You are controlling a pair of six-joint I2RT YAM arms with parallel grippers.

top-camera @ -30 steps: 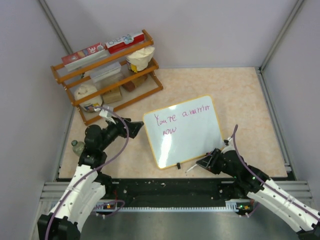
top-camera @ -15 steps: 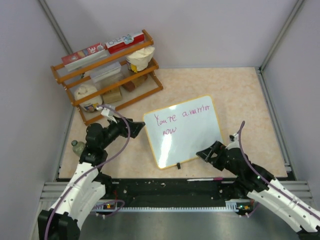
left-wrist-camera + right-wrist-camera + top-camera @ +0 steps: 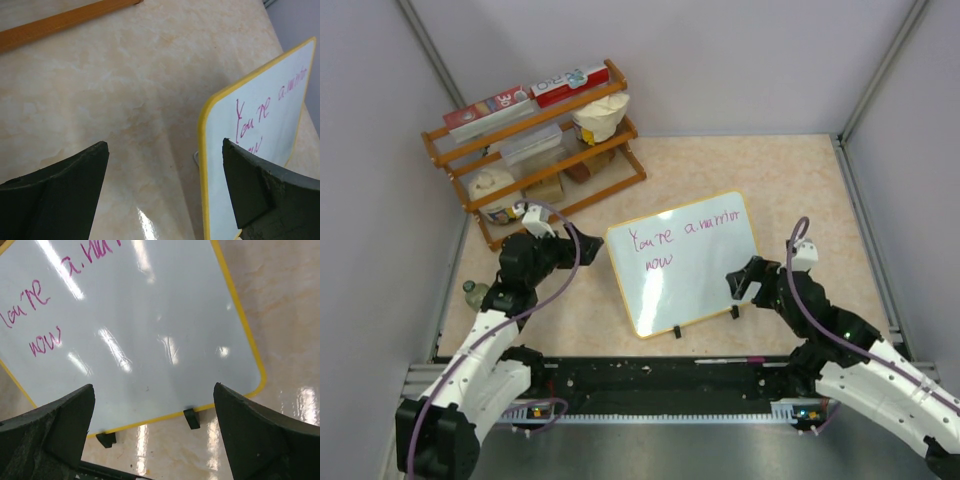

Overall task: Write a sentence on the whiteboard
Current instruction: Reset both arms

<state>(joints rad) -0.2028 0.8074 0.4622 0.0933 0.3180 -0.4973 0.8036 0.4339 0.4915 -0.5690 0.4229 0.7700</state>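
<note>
I'm working in a lab test cell: grey panels (image 3: 720, 60) are boxing in the beige counter (image 3: 800, 190), an aluminium rail (image 3: 650, 430) is running along its near edge

Glossy whiteboard (image 3: 688, 262), polished marbled tabletop (image 3: 790, 185)

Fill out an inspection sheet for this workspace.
Surface: beige marbled tabletop, glossy with glare.
Job's things: whiteboard on the table, "You're a warrior now" in magenta; two black clips on its near edge.
Clutter: wooden rack stocked with boxes and bags; small jar by left wall; thin pen-like item on near black rail.
Grippers: left gripper jaws open, empty, beside board's corner; right gripper jaws open, empty, over board's near edge.
Cables: purple cables looped along both arms.
Surroundings: grey walls on three sides.
</note>
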